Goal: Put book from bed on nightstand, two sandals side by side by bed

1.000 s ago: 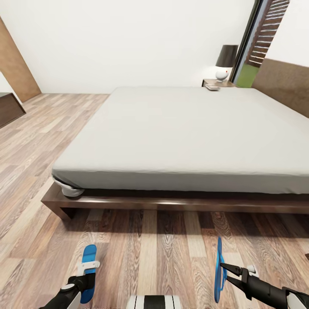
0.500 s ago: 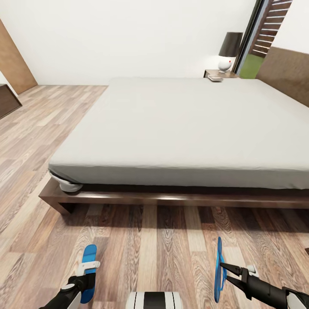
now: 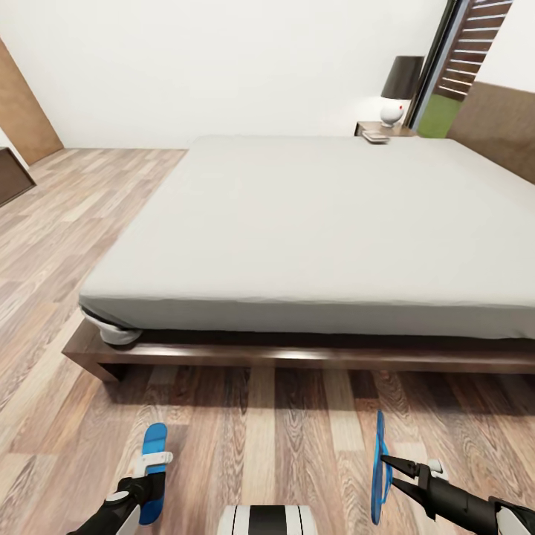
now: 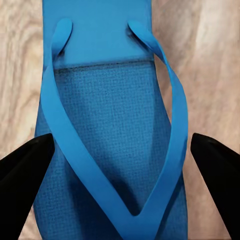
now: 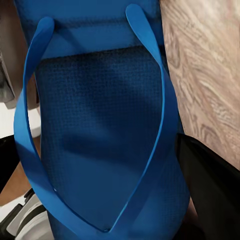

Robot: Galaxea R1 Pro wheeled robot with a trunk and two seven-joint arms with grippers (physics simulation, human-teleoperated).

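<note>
With both arms loaded, each gripper carries one sandal so the pair can go down together beside the bed (image 3: 312, 223).

Left gripper (image 3: 151, 475): jaws pinching the left sandal (image 3: 154, 469) across its sole. Left wrist view has the two dark fingers (image 4: 25, 172) at either edge of the blue footbed (image 4: 107, 140), straps up. Sandal sits roughly flat, toe pointing away from the bed, which suits a straight set-down.

Right gripper (image 3: 390, 475): jaws pinching the right sandal (image 3: 379, 468), held on edge, so the head view gets it as a thin blue sliver. Right wrist view has its strapped face (image 5: 100, 130) square to the camera with a dark finger (image 5: 210, 185) at one side. My read: the wrist needs to roll before release or it lands on its side.

Both sandals hang above the plank floor (image 3: 282, 423) in front of the dark bed frame (image 3: 297, 357), apart from each other, not yet on the ground.

Book (image 3: 376, 137) appears to lie already on the far nightstand (image 3: 371, 128), by the lamp (image 3: 400, 93); too small to read the cover. The mattress top has no book on it, so likely only the sandal step remains.

Risk: uneven orientation between the two, so they may not end up parallel.
</note>
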